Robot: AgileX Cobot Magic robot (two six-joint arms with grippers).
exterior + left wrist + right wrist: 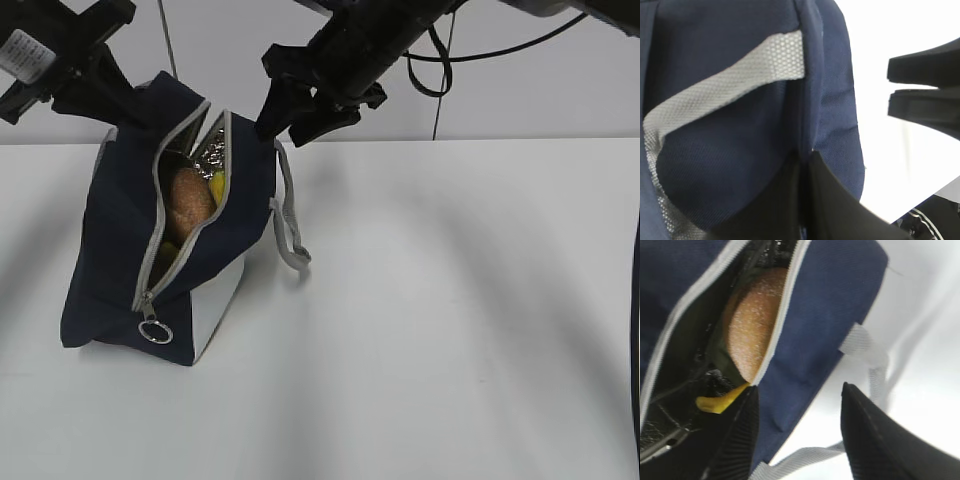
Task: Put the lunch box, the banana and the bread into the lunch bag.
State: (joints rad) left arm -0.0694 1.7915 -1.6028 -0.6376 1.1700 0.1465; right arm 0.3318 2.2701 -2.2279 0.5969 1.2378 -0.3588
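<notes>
Lunch bag (120,260) first: we see it standing at nine o'clock on the white table (450,320), zipper gaping. Inside the mouth lies the bread (187,205), with the banana (216,184) showing yellow at its two o'clock edge; the lunch box we cannot make out. Our right gripper (290,120) hovers at the bag's one o'clock corner, jaws spread and holding nothing. Our left gripper (805,165) is pinched on the bag's fabric at its eleven o'clock side. Judging the packing nearly finished, we should keep the mouth held steady, close the right gripper on the bag's right edge, and avoid tipping the bag.
</notes>
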